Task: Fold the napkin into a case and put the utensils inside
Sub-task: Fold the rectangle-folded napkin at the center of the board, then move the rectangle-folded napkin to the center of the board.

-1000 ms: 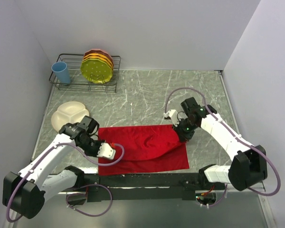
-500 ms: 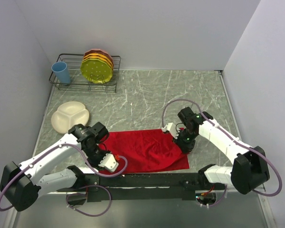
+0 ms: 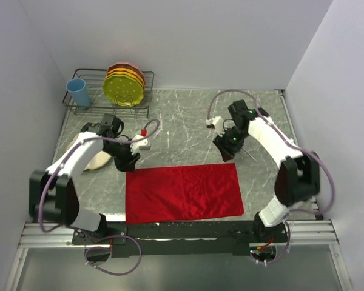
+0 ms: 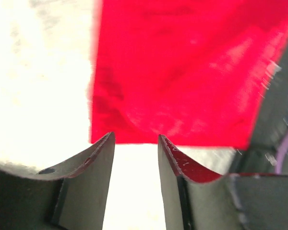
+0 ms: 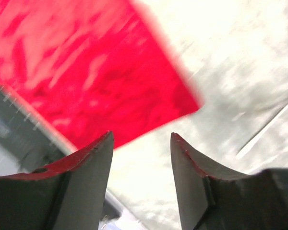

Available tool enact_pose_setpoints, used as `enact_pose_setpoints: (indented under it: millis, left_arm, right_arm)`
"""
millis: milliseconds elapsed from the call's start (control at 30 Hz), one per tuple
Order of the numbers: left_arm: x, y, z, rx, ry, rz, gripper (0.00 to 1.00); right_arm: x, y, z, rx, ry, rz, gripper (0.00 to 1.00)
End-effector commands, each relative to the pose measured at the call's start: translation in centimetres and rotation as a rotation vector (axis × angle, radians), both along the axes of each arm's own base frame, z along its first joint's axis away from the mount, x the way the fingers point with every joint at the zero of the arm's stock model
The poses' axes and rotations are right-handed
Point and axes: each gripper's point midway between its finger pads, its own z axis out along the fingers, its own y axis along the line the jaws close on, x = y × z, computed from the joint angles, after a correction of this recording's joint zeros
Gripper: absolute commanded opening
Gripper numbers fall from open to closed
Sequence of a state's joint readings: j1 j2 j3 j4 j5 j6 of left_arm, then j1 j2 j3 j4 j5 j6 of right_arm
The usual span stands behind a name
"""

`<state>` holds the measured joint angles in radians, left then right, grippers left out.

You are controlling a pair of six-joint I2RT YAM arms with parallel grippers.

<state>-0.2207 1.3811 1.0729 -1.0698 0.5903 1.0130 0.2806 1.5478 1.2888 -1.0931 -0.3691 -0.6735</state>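
Observation:
The red napkin (image 3: 182, 193) lies flat as a rectangle near the table's front edge, with nothing holding it. My left gripper (image 3: 129, 161) hovers just beyond its far left corner, open and empty. In the left wrist view the napkin (image 4: 173, 72) fills the space ahead of that gripper (image 4: 134, 140). My right gripper (image 3: 227, 151) is open and empty above the far right corner. The right wrist view shows that corner of the napkin (image 5: 86, 72) ahead of the gripper (image 5: 140, 136). A thin silver line (image 3: 250, 154) right of it may be one of the utensils; I cannot tell.
A cream divided plate (image 3: 98, 161) lies at the left, partly under the left arm. A wire rack (image 3: 109, 106) at the back left holds a blue cup (image 3: 78, 92) and stacked yellow and orange plates (image 3: 125, 85). A metal rail (image 3: 182, 229) runs along the near edge.
Both grippers opened and let go of the napkin, then drew back toward the far side. The napkin went from bunched and lifted to lying flat.

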Motion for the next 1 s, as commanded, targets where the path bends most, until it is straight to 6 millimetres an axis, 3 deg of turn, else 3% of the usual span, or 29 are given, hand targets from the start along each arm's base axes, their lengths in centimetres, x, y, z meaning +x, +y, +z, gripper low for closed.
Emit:
enact_pose_setpoints:
  millis: [0,67,100,200,467,600,733,833,933,967]
  left_arm:
    - [5.0,-1.2,-1.1,-0.048,0.019,0.134,0.44]
    - [5.9,-1.0,-3.0,-0.016,0.061,0.154,0.44]
    - [6.2,-0.9,-3.6,-0.003,0.062,0.149,0.45]
    - [6.4,-0.6,-5.4,0.031,0.102,0.121,0.48]
    - [5.5,1.1,-8.6,0.139,0.178,0.063,0.47]
    - [5.3,1.7,-9.4,0.175,0.191,0.054,0.39]
    - [4.9,2.0,-10.2,0.192,0.229,0.047,0.37]
    - [5.0,1.9,-10.3,0.187,0.244,0.053,0.27]
    - [6.2,1.7,-10.0,0.166,0.234,0.082,0.13]
    - [6.6,1.6,-9.9,0.160,0.238,0.107,0.09]
  right_arm:
    - [6.9,1.8,-0.6,0.020,-0.095,-0.032,0.55]
    - [8.5,2.1,-1.0,0.016,-0.108,-0.019,0.53]
    - [8.9,2.2,-2.2,0.005,-0.086,0.000,0.53]
    - [9.1,2.1,-4.1,-0.019,-0.055,0.051,0.54]
    - [6.0,1.2,-8.4,-0.088,0.028,0.168,0.57]
    - [5.2,0.5,-9.6,-0.126,0.055,0.192,0.57]
    - [4.3,-0.1,-10.3,-0.146,0.083,0.224,0.54]
    - [3.9,-0.2,-10.6,-0.147,0.094,0.235,0.49]
    - [4.6,0.1,-10.4,-0.139,0.078,0.230,0.37]
    - [4.9,0.3,-10.5,-0.140,0.081,0.212,0.24]
